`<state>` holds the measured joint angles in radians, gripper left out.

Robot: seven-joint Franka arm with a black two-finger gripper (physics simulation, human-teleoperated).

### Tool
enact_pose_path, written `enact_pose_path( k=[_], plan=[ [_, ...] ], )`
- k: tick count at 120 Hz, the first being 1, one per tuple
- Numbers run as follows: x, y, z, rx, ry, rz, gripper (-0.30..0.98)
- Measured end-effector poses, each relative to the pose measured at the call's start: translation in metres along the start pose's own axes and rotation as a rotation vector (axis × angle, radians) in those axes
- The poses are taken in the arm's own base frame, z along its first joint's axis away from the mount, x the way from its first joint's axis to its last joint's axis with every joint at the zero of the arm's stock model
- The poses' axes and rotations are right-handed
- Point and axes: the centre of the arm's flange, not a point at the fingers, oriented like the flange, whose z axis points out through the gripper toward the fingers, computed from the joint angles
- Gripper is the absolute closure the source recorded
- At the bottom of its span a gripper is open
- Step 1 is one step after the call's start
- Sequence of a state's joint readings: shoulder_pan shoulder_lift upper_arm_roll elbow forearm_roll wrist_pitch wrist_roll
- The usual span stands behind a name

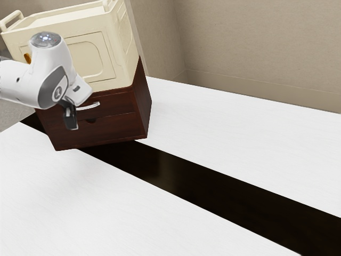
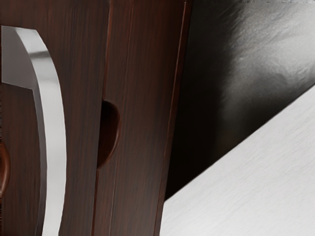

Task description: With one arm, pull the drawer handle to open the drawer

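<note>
On the table (image 1: 224, 133): dark cabinet (image 1: 141, 101), drawer (image 1: 118, 104) closed; cream crate (image 1: 120, 64) on top. Near the silver handle (image 2: 55, 123): black gripper (image 1: 71, 127), open or closed, cannot tell.

Beige, faintly mottled walls (image 1: 256, 42) meet at a corner behind a broad white table with fine, pale graining (image 1: 213, 122). A plain beige baseboard (image 1: 256, 88) runs along the foot of the wall, just above the table's far edge in the exterior view. A glossy black band (image 1: 202, 181) cuts diagonally between the table's white areas, widening toward the exterior view's lower right. Soft, even light falls across the room, leaving a dim, warm sheen on the band; in the wrist view, brighter grey-white reflections ripple over its dark surface, beside a crisp white edge.
</note>
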<state>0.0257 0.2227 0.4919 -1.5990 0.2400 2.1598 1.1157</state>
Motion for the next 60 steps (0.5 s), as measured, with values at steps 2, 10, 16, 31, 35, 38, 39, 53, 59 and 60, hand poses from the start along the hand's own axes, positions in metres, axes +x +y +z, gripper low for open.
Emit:
enact_pose_path(
  k=[2, 10, 16, 31, 35, 38, 39, 53, 59, 60],
  plan=[
    [0.001, 0.000, 0.001, 0.000, -0.001, 0.002, 0.00],
    [0.008, -0.001, 0.002, 0.004, 0.005, 0.010, 0.00],
    [0.010, -0.001, 0.002, 0.004, 0.010, 0.013, 0.00],
    [0.015, -0.003, 0.009, 0.005, 0.011, 0.021, 0.00],
    [0.017, -0.004, 0.012, 0.004, 0.016, 0.023, 0.00],
    [0.018, -0.005, 0.014, 0.001, 0.021, 0.025, 0.00],
    [0.018, -0.005, 0.014, 0.000, 0.022, 0.025, 0.00],
    [0.021, -0.004, 0.022, -0.008, 0.028, 0.033, 0.00],
    [0.025, -0.003, 0.024, -0.011, 0.031, 0.041, 0.00],
    [0.026, -0.003, 0.024, -0.011, 0.031, 0.042, 0.00]
  ],
)
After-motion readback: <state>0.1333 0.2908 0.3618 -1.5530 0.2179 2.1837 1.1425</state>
